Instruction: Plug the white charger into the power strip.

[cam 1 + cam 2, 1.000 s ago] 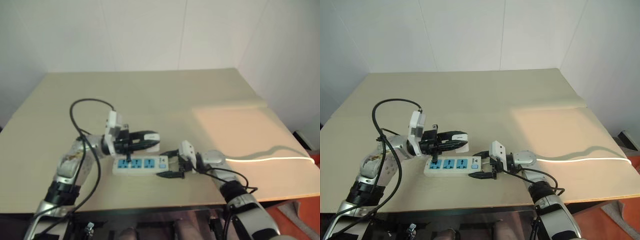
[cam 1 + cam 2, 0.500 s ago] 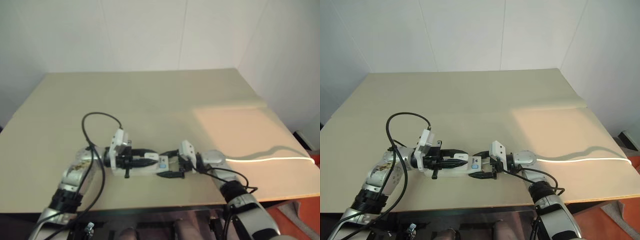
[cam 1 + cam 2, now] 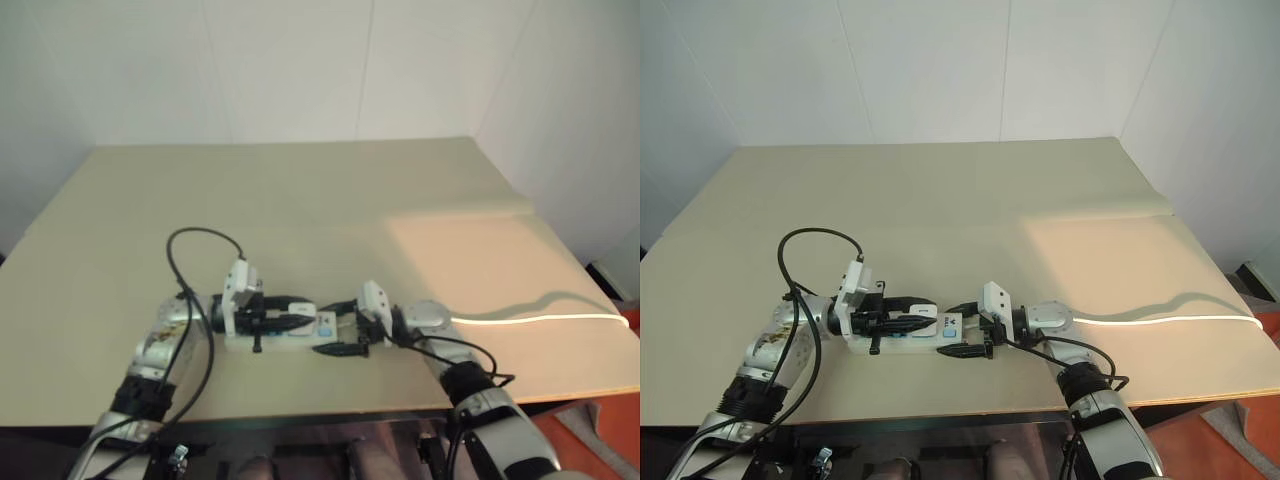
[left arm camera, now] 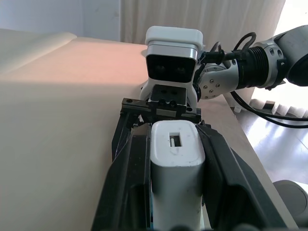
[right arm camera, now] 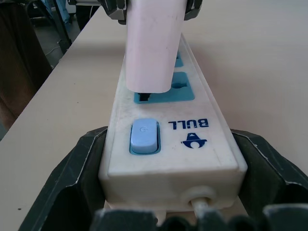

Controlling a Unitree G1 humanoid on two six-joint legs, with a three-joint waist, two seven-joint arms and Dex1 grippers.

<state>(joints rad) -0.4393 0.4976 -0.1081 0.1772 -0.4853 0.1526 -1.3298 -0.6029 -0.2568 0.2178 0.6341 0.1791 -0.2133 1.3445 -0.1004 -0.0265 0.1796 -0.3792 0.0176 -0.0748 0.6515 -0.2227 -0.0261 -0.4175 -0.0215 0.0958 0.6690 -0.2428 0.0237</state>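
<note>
On the counter (image 3: 1060, 190), near its front edge, the strip (image 5: 166, 144) lies flat, its cord end gripped between the fingers of the right gripper (image 3: 970, 330), which are spread wide on either side of it. The left gripper (image 4: 174, 159) is pinched on the charger (image 4: 176, 168), which stands over the blue socket next to the strip's switch (image 5: 144, 136), its prongs reaching into that socket.
</note>
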